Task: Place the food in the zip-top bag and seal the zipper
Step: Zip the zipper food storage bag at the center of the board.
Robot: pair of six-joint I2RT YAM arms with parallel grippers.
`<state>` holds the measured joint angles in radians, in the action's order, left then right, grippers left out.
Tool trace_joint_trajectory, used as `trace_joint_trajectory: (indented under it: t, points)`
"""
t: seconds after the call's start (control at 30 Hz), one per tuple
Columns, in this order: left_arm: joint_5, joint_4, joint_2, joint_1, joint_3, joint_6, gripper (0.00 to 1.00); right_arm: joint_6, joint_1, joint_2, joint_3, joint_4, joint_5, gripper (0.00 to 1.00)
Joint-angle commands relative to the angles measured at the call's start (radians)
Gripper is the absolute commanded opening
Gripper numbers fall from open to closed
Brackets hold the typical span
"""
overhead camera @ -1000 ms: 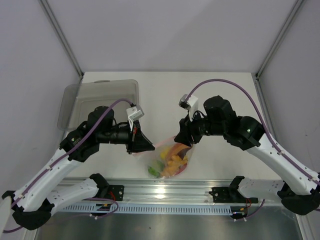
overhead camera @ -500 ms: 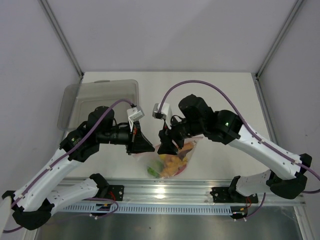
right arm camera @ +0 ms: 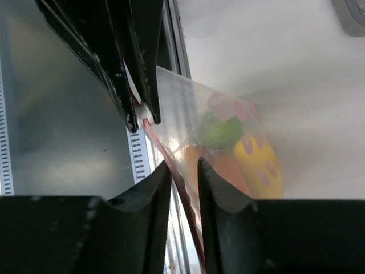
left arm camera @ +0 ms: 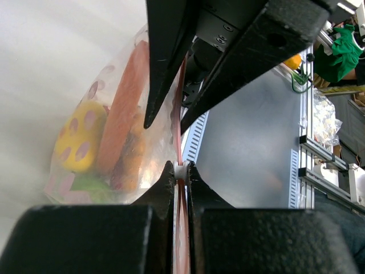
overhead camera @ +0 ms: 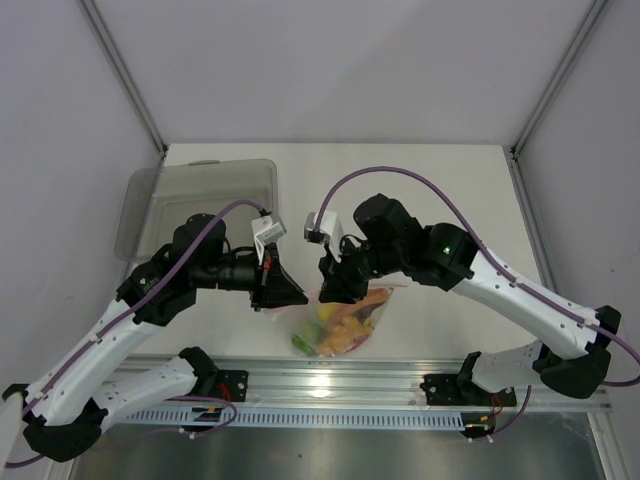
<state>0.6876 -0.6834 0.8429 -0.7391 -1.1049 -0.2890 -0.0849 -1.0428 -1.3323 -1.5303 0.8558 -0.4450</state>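
The zip-top bag (overhead camera: 340,322) hangs between both grippers above the table's front edge, with the food (overhead camera: 345,318) inside. In the left wrist view a yellow piece (left arm camera: 77,142), an orange-red slice (left arm camera: 122,108) and a green fruit (left arm camera: 85,185) show through the plastic. My left gripper (left arm camera: 181,166) is shut on the zipper (left arm camera: 181,134) at its white slider. My right gripper (right arm camera: 181,165) straddles the pinkish-red zipper (right arm camera: 165,149) with a small gap between its jaws, close to the left gripper (right arm camera: 140,117). In the top view the left gripper (overhead camera: 288,291) and the right gripper (overhead camera: 335,285) nearly meet.
A grey translucent tray (overhead camera: 200,190) sits at the back left of the table. A metal rail (overhead camera: 330,380) with the arm bases runs along the front edge, just below the bag. Grey walls stand on both sides.
My right gripper has moved left along the bag's mouth, from its right end to close beside the left gripper. The left gripper has stayed in place, holding the zipper.
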Motion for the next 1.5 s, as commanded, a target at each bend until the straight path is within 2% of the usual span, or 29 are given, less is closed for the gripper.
trace_joint_trajectory:
  t: [0.0, 0.03, 0.07, 0.13, 0.17, 0.43, 0.63, 0.87, 0.97, 1.0, 1.07, 1.1, 1.13, 1.17, 1.2, 1.33, 1.47]
  points:
    - [0.02, 0.03, -0.021, 0.001, -0.007, -0.004, 0.01, 0.011, 0.007, 0.058, 0.039, -0.038, 0.046, 0.26]
    - [0.018, 0.03, -0.022, 0.001, -0.004, -0.006, 0.0, 0.014, 0.016, 0.061, 0.042, -0.038, 0.048, 0.23]
    - [0.018, 0.031, -0.024, 0.003, -0.004, -0.006, 0.01, 0.02, 0.023, 0.064, 0.048, -0.038, 0.049, 0.15]
    - [0.013, 0.028, -0.027, 0.003, -0.003, -0.004, 0.01, 0.028, 0.035, 0.079, 0.058, -0.043, 0.054, 0.08]
    - [0.007, 0.027, -0.03, 0.003, 0.003, -0.004, 0.0, 0.034, 0.038, 0.082, 0.061, -0.046, 0.058, 0.0]
    - [-0.098, -0.033, -0.079, 0.004, 0.022, -0.002, 0.01, 0.08, 0.076, 0.159, 0.107, -0.07, 0.199, 0.0]
    - [-0.207, -0.065, -0.131, 0.007, 0.033, -0.006, 0.01, 0.122, 0.099, 0.211, 0.163, -0.066, 0.209, 0.0]
    - [-0.223, -0.082, -0.151, 0.009, 0.019, -0.018, 0.03, 0.18, 0.053, 0.272, 0.214, -0.063, 0.212, 0.0]
    - [-0.209, -0.067, -0.151, 0.007, 0.017, -0.021, 0.14, 0.215, 0.026, 0.274, 0.225, -0.075, 0.206, 0.0]
    - [-0.206, -0.058, -0.15, 0.009, 0.019, -0.022, 0.24, 0.221, 0.021, 0.268, 0.225, -0.08, 0.2, 0.0]
    - [-0.223, -0.05, -0.146, 0.007, 0.02, -0.027, 0.37, 0.238, 0.013, 0.26, 0.222, -0.095, 0.203, 0.0]
    - [-0.233, -0.042, -0.146, 0.009, 0.019, -0.032, 0.56, 0.249, 0.01, 0.254, 0.219, -0.098, 0.203, 0.0]
    - [-0.247, -0.035, -0.148, 0.009, 0.019, -0.035, 0.65, 0.257, 0.01, 0.243, 0.216, -0.104, 0.207, 0.0]
    - [-0.279, -0.027, -0.148, 0.009, 0.017, -0.038, 0.79, 0.263, 0.01, 0.237, 0.211, -0.113, 0.21, 0.0]
    - [-0.304, -0.021, -0.154, 0.009, 0.017, -0.047, 0.99, 0.269, 0.01, 0.232, 0.21, -0.119, 0.212, 0.0]
    - [-0.471, -0.024, -0.169, 0.009, -0.01, -0.059, 0.99, 0.266, 0.023, 0.17, 0.156, -0.106, 0.255, 0.0]
    - [-0.62, -0.033, -0.197, 0.007, -0.032, -0.062, 1.0, 0.275, 0.128, 0.095, 0.084, -0.089, 0.243, 0.0]
